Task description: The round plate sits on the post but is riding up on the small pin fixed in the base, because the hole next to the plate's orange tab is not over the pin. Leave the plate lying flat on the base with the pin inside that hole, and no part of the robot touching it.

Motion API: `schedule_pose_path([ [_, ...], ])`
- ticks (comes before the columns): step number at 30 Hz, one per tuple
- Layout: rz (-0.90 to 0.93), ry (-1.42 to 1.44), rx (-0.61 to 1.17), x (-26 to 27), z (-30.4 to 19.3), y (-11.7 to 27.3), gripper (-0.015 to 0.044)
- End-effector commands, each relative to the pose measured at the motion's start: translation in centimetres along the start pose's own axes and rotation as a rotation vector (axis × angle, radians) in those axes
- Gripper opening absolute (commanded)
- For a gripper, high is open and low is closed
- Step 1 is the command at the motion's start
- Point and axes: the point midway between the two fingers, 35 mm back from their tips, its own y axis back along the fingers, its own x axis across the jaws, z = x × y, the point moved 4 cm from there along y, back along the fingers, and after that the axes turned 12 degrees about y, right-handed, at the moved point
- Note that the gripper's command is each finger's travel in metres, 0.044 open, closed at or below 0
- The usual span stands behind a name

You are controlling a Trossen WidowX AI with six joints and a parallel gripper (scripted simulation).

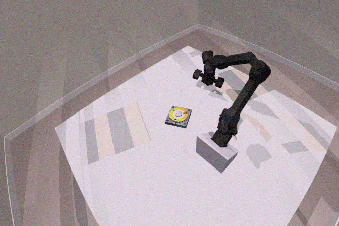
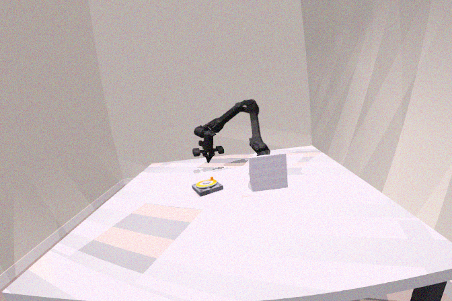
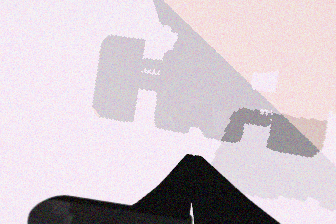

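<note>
The table (image 1: 154,170) carries the base (image 1: 178,116) near its middle, the plate (image 1: 177,114) on it with the tab (image 1: 186,112) toward the arm's side. The gripper (image 1: 208,82) hangs well apart — shut tight, empty. Best to approach from above and nudge the tab sideways, turning the plate — never pressing down.

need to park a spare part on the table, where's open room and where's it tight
Open: the wide near stretch in front of the striped patch and the arm's pedestal. Also the right side beyond the pedestal. Tight: the strip between the base with its plate and the pedestal, and the far edge under the shut gripper.
</note>
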Motion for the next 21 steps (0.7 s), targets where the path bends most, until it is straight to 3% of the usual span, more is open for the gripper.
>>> schedule_pose_path([
  [1, 0.089, 0.316, 0.107, 4.5, -4.8, 2.0, 0.0],
  [5, 0.134, 0.544, 0.17, 6.7, -8.4, 3.7, 0.0],
  [11, 0.185, 1.148, 0.288, 9.1, -16.9, 8.6, 0.0],
  [21, 0.184, 1.233, 0.3, 9.4, -17.6, 9.1, 0.0],
])
